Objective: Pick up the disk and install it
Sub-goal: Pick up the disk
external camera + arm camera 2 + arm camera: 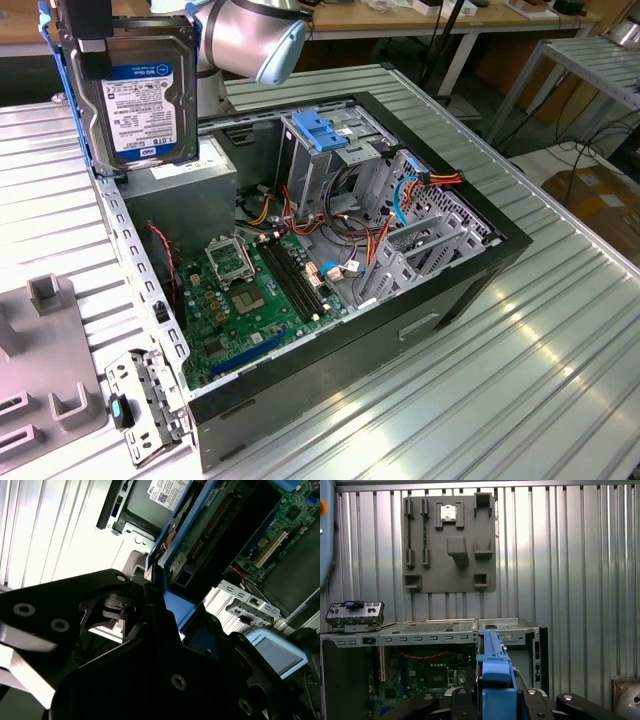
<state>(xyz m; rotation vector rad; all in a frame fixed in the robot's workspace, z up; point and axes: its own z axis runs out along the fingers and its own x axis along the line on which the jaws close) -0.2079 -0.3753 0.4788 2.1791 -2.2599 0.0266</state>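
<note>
One disk (barcode label) between fingers

- Ribbed sheet-metal worktable across most of exterior view, soft sheen on ribs.
- Same table in second wrist view, harsh white glare.
- Grey moulded fixture plate flat on table at exterior view's left; in first wrist view w/ slots & pockets.
- Wooden bench behind table, pale legs.
- Metal-frame rack at exterior view's upper right.
- Dark floor btwn them, black cables trailing.
- Cardboard box on floor nr table edge.
</note>
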